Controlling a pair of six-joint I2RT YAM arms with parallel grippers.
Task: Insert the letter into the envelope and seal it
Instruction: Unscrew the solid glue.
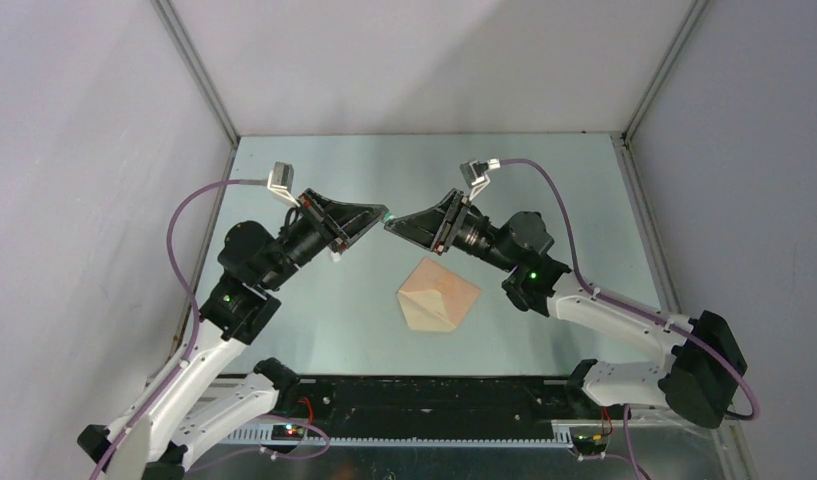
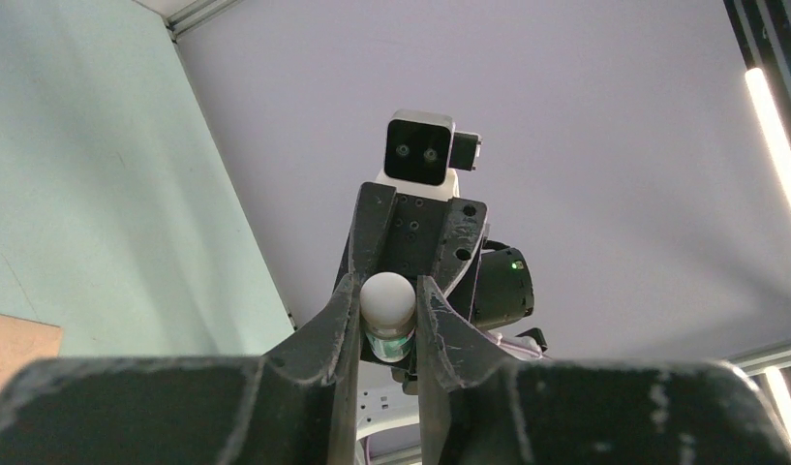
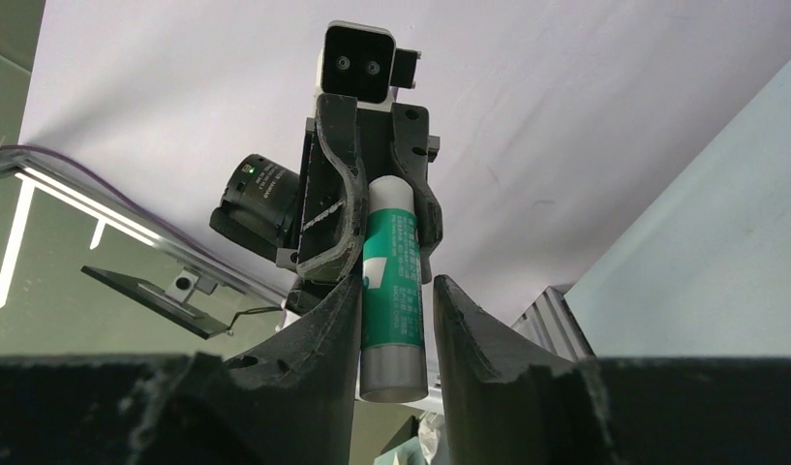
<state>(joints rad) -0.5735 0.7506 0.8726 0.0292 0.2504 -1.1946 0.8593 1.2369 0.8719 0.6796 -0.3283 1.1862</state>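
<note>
A green glue stick (image 3: 391,276) with a white cap (image 2: 386,298) hangs in mid-air between my two grippers, which meet tip to tip above the table. My left gripper (image 1: 369,222) is shut on the white cap end. The stick's body and grey base lie between the fingers of my right gripper (image 1: 402,224). It touches one finger, and a thin gap shows at the other. The tan envelope (image 1: 442,295) lies flat on the table below, turned like a diamond, with fold lines showing. I cannot make out the letter as a separate sheet. A tan paper corner (image 2: 14,351) shows in the left wrist view.
The pale green table (image 1: 314,320) is enclosed by grey walls with metal frame posts (image 1: 199,70) at the back corners. A black rail (image 1: 424,400) runs along the near edge between the arm bases.
</note>
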